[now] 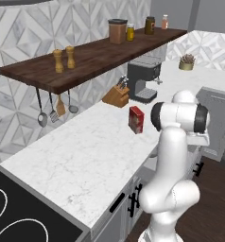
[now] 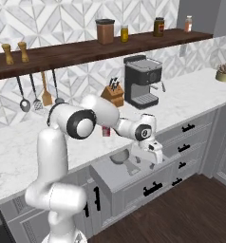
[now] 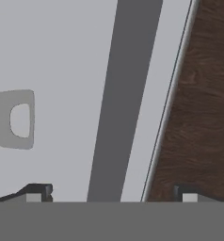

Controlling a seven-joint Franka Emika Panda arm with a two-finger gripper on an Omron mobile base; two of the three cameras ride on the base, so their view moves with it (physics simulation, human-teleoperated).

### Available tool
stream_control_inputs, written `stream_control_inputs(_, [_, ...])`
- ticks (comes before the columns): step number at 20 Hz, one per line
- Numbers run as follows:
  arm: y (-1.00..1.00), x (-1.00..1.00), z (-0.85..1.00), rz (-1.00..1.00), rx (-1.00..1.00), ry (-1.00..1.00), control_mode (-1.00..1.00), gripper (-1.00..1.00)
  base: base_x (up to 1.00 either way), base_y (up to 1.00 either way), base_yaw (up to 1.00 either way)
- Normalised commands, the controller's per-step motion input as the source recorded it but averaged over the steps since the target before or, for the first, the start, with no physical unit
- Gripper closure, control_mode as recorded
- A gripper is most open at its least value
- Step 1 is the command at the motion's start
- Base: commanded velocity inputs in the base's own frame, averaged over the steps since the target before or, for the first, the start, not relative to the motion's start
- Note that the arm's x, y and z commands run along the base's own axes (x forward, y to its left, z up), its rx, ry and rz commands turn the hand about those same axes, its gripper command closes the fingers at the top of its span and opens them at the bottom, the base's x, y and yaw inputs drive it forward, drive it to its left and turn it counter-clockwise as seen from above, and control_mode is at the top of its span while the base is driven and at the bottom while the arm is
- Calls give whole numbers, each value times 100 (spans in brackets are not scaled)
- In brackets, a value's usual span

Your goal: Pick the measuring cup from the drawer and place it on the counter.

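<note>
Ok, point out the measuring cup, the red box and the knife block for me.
measuring cup (image 2: 118, 157): right base view, on its round bowl inside the open drawer.
red box (image 1: 136, 119): left base view, on its front face.
knife block (image 1: 116, 96): left base view, on its wooden side.

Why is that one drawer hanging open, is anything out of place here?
Nothing looks spilled or damaged. The drawer stands pulled out with the measuring cup lying inside, and the claw hangs open above it. The counter looks tidy.
</note>
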Motion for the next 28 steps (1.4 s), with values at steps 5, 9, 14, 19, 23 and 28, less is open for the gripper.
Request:
stream_control_inputs(5, [-36,42,-68,0,0,0,-100,-100,0,0,0])
stream_control_inputs(9, [-41,0,-80,0,0,0,-100,-100,0,0,0])
stream_control_inputs(14, [-50,-91,-100,0,6,17,-100,-100,0,0,0])
stream_control_inputs(19, [-98,-100,-100,0,6,2,-100,-100,0,0,0])
stream_control_inputs(23, [-23,-91,20,6,2,-19,-100,-100,0,0,0])
stream_control_inputs(28, [76,-8,100,49,-9,-6,-100,-100,0,0,0])
